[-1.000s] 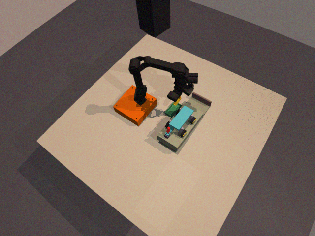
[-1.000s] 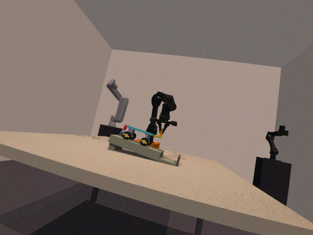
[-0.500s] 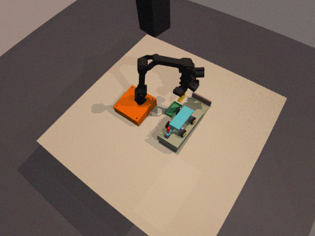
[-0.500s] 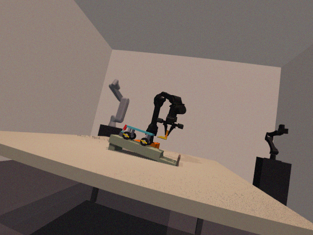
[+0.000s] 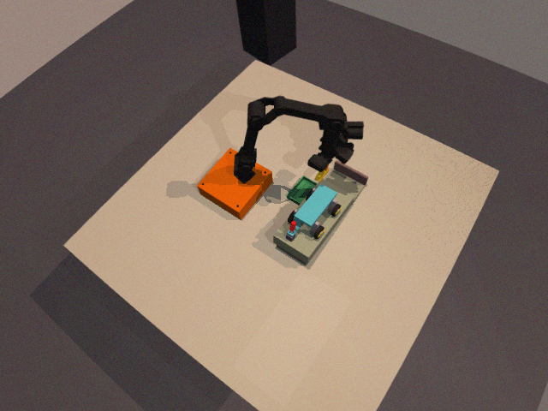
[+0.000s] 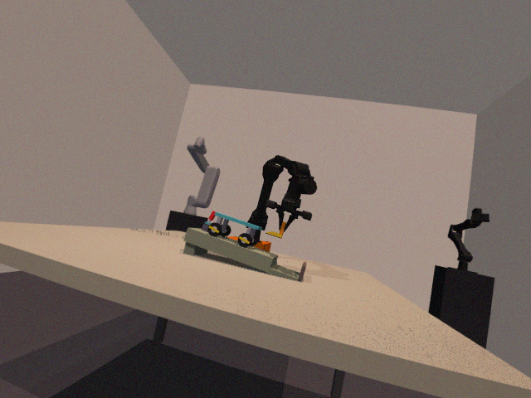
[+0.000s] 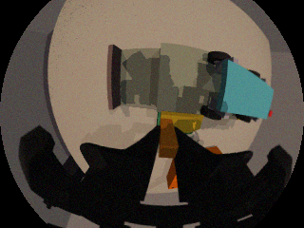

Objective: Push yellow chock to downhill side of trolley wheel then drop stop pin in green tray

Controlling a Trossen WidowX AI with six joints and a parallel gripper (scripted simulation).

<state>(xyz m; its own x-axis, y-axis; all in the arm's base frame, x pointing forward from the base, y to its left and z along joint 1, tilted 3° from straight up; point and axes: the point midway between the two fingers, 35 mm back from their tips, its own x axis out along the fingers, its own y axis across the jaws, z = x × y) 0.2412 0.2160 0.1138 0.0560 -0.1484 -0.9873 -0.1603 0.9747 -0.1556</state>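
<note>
chock [image 5: 320, 175] [image 6: 275, 234] [image 7: 182, 122] is up off the desk [image 5: 176, 265] [image 6: 257, 299] [image 7: 142, 24], gripper [image 5: 324, 166] [image 6: 283, 223] [image 7: 166, 129] clamped on its handle. so pickup done, that's about it. from the top view, chock is by the ramp's [image 5: 349, 186] [image 6: 236, 252] [image 7: 182, 62] downhill half, on the side toward the desk's upper-left edge, not against any wheel. trolley [image 5: 316, 205] [image 6: 237, 221] [image 7: 246, 90] on the ramp; red pin [image 5: 292, 226] [image 6: 211, 215] [image 7: 270, 113] in at the uphill end, toward the desk's lower-left edge. tray [image 5: 301, 189] [image 7: 159, 119] just beside the ramp, no pin in it. left: seat chock below a wheel, let go, pull pin straight, drop in tray, back off open. early stage, i'd say.
</note>
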